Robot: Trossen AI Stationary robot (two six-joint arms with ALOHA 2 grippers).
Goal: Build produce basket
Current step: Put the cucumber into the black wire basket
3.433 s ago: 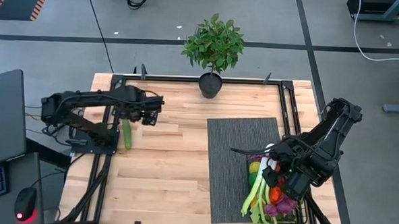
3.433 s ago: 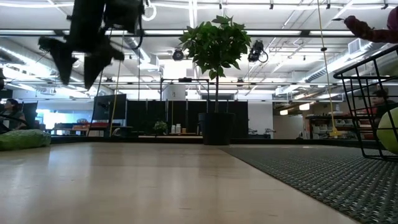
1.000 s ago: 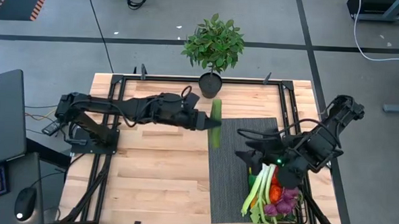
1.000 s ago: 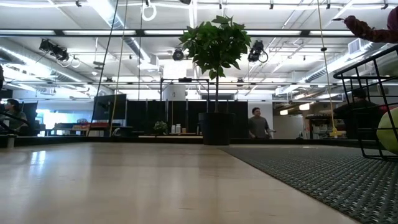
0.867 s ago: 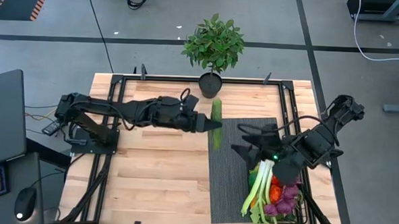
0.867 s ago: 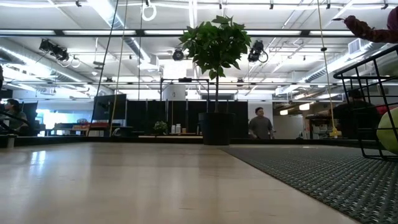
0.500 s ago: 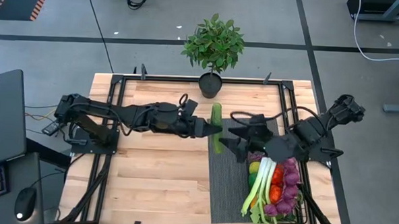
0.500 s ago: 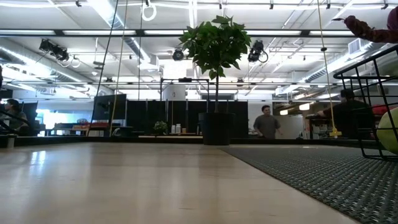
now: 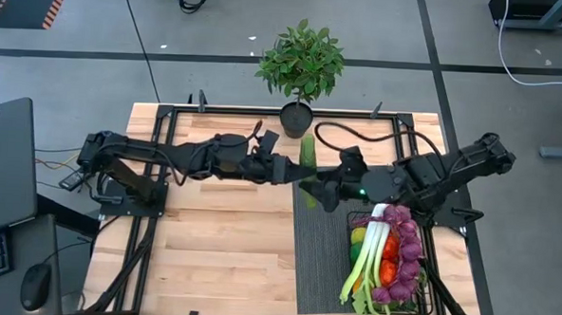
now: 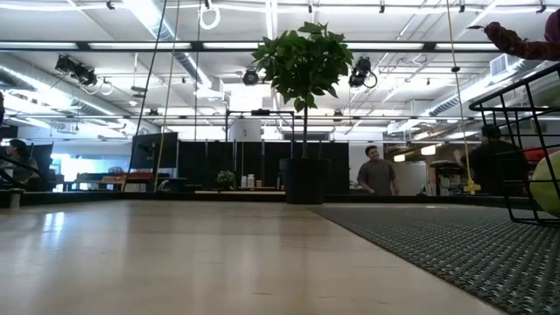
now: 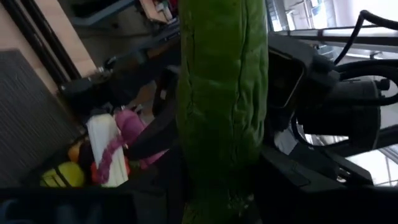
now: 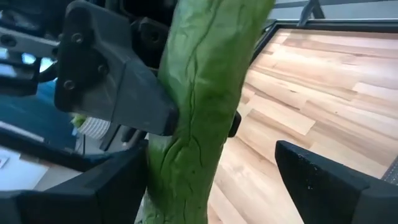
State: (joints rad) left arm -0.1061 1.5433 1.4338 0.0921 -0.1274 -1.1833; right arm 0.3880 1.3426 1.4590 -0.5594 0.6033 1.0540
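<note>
Left pincer (image 9: 294, 175) is clenching a cucumber (image 9: 307, 168) and holding it in the air over the far-left corner of the mat (image 9: 329, 245), just in front of the plant pot (image 9: 296, 119). Right pincer (image 9: 323, 191) is sitting at the same spot, meeting the left one nose to nose.

High view is giving the layout only: both arms are reaching in toward the middle of the worktop (image 9: 220, 240), with the cucumber upright between them. It isn't resolving the finger positions.

Left wrist view is filling with the cucumber (image 11: 221, 106) up close; the right arm's dark housing is right behind it, and the basket's contents are peeking out below: leek (image 11: 104, 146), purple grapes (image 11: 127, 127), something yellow-green.

Right wrist view is showing what the others don't: a left finger (image 12: 109, 81) is pressing against the cucumber's (image 12: 199, 106) side, while the right arm's own fingers (image 12: 336, 183) are spread wide on either side of the cucumber, not touching it. So the right pincer is released.

Basket (image 9: 426, 278) is sitting at the near-right corner of the worktop, on the mat, already loaded: leek (image 9: 367, 256), grapes (image 9: 405, 244), orange and red pieces.

Low view isn't catching either pincer, only the bare worktop (image 10: 175, 254), the mat (image 10: 455, 245), the plant (image 10: 304, 96), a basket edge (image 10: 521, 149) at right, and people standing far back in the room.
</note>
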